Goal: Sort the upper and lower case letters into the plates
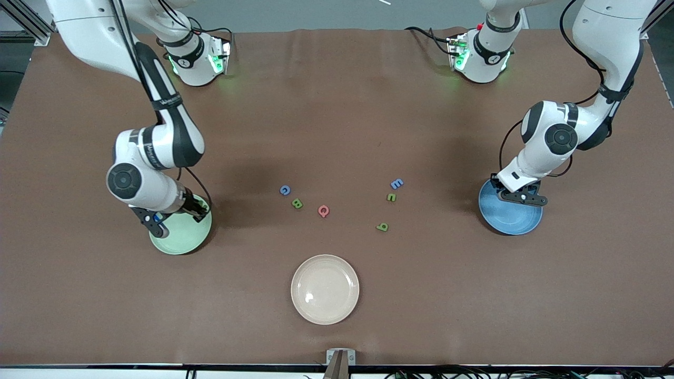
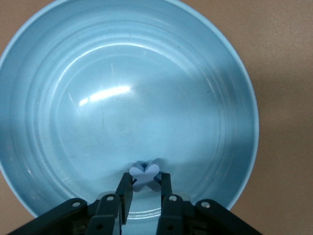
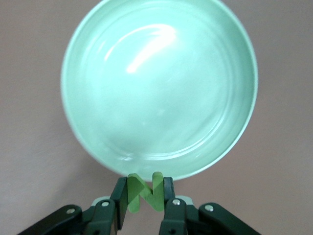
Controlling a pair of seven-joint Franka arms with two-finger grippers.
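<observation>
The left gripper (image 1: 521, 197) (image 2: 144, 180) hangs low over the bright blue plate (image 1: 513, 221) (image 2: 98, 73), shut on the small blue x (image 2: 144, 175). At the rim of the pale mint green plate (image 1: 181, 239) (image 3: 161, 88), the right gripper (image 1: 199, 210) (image 3: 145, 196) is shut on the green N (image 3: 145, 193). Both plates show nothing lying in them. Loose on the table between the plates lie a blue G (image 1: 285, 190), a green B (image 1: 297, 203), a pink Q (image 1: 323, 211), a blue m (image 1: 396, 183), a green n (image 1: 391, 197) and a green b-or-q shape (image 1: 382, 227).
A cream-beige plate (image 1: 325, 289) sits nearer the front camera than the loose letters, midway along the table. The two arm bases (image 1: 200, 58) (image 1: 482, 55) stand along the brown table's edge farthest from the camera.
</observation>
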